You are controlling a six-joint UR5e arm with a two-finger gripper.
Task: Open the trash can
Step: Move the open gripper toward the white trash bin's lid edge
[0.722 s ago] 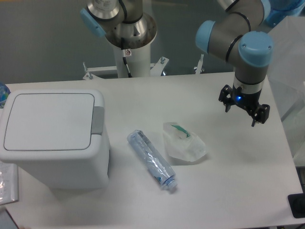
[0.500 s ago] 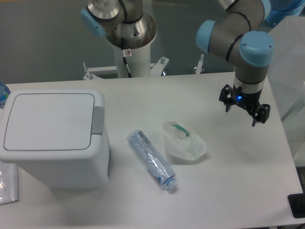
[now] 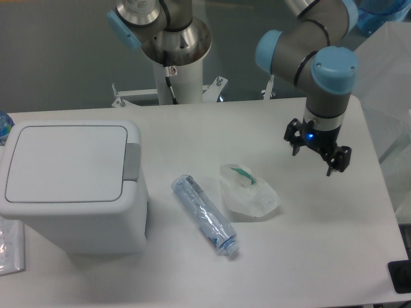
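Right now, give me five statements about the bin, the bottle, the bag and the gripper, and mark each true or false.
1. The trash can has its lid shut flat. True.
2. The gripper presses the grey tab. False: it hangs over the table's right side, far from the bin.
3. The clear bottle lies on its side between the bin and the plastic bag. True.
4. The gripper holds the bag. False: its fingers are spread and hold nothing.
5. The bottle stands upright inside the bin. False: it lies on the table.
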